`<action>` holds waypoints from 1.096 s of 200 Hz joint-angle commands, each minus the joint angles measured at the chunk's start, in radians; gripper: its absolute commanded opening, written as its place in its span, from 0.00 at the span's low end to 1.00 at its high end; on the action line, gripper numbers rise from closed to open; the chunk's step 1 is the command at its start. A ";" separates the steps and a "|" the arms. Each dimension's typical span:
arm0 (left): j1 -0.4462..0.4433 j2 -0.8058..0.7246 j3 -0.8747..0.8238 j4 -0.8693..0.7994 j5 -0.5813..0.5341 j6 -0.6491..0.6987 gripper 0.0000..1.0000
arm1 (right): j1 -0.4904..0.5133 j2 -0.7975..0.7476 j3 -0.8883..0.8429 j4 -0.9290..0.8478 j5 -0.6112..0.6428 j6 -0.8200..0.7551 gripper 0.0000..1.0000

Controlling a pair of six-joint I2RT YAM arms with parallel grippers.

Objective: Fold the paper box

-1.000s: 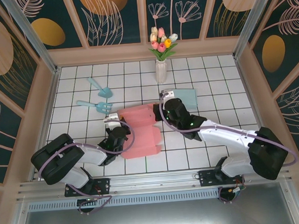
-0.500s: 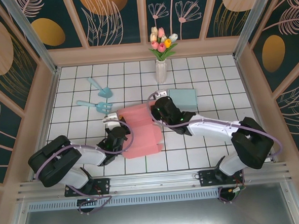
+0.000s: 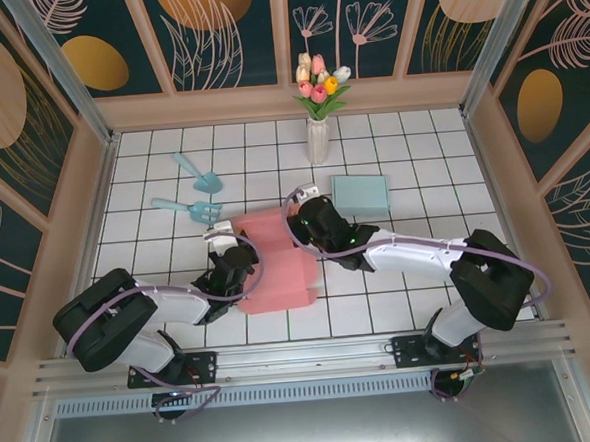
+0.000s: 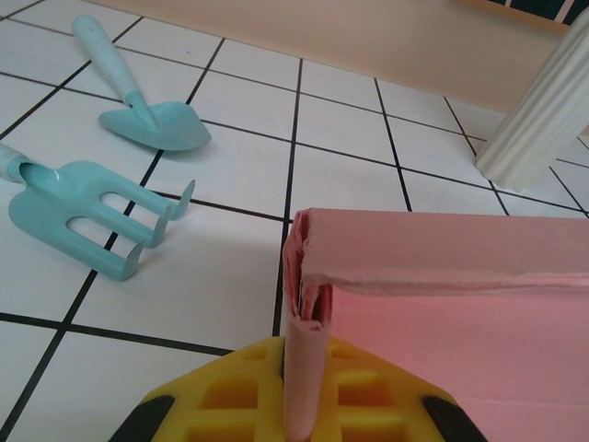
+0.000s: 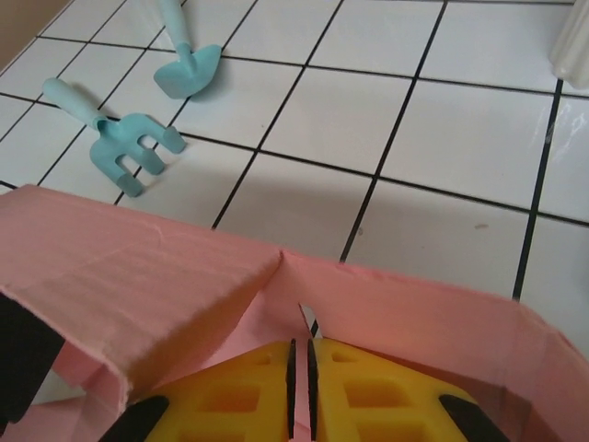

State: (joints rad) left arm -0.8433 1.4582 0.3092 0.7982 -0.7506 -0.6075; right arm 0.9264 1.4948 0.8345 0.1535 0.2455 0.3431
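Listing for you: paper box (image 3: pixel 278 267), pink, partly raised, on tiles near-side of the vase (image 3: pixel 317 139). Left gripper (image 4: pixel 304 378) clamped on one side wall, propping it upright. Right gripper (image 5: pixel 301 368), pads together at the vase-side wall, presumably creasing; paper between them, you cannot tell.

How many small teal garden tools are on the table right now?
2. The trowel lies on the far left tiles. The hand fork lies just nearer than it, left of the pink paper box. Another could be hidden under the box or arms.
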 commanded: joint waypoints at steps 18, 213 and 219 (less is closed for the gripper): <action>0.001 -0.025 0.010 -0.083 -0.050 -0.063 0.00 | 0.018 -0.136 -0.135 -0.011 0.063 0.076 0.15; 0.002 -0.059 -0.008 -0.074 0.045 -0.061 0.00 | 0.035 0.087 -0.056 0.148 -0.143 0.008 0.15; 0.003 -0.062 -0.008 -0.077 0.038 -0.062 0.00 | 0.040 0.085 -0.053 0.142 -0.129 0.005 0.15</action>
State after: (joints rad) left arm -0.8433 1.3960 0.2943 0.6994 -0.7139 -0.6495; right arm 0.9482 1.5578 0.7452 0.2813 0.1287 0.3710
